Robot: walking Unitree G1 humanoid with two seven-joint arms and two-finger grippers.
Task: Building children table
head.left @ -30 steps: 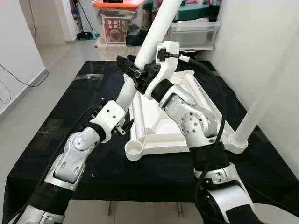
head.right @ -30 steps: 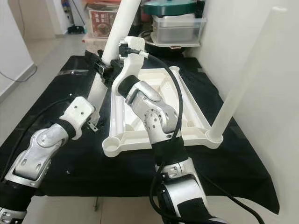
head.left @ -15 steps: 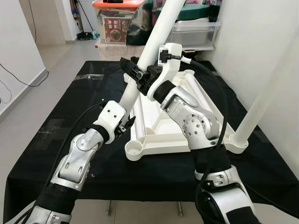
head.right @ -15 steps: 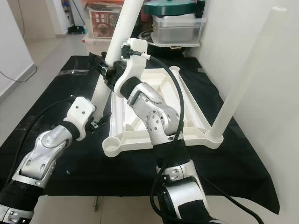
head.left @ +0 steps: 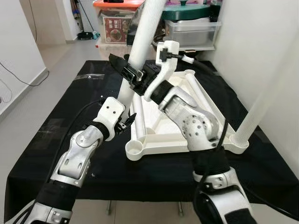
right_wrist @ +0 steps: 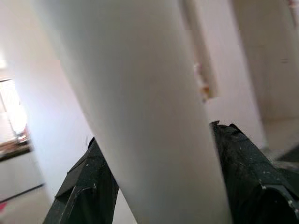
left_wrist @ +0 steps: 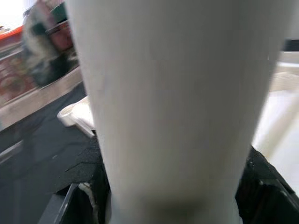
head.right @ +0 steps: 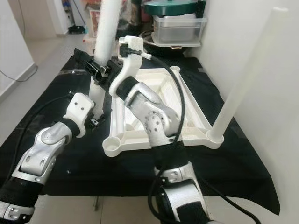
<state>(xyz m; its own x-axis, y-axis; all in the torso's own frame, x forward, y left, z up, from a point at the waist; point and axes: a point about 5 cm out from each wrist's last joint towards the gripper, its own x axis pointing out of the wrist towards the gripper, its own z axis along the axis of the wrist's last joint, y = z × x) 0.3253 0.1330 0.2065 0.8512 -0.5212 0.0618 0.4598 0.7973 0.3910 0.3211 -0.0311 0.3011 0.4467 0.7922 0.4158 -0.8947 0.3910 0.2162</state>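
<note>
One long white tubular table leg (head.left: 140, 39)

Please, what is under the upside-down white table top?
A black cloth lies under the white table top and covers the work table. What is directly beneath the top cannot be seen; the top itself, the right arm and the held leg hide it.

text: none legible | red box (head.left: 116, 29) label: blurred, unreadable

Silver arm shells, black elbow sleeves, white wrist housings, black cables; right gripper (head.left: 135, 77) fingers black.
</note>
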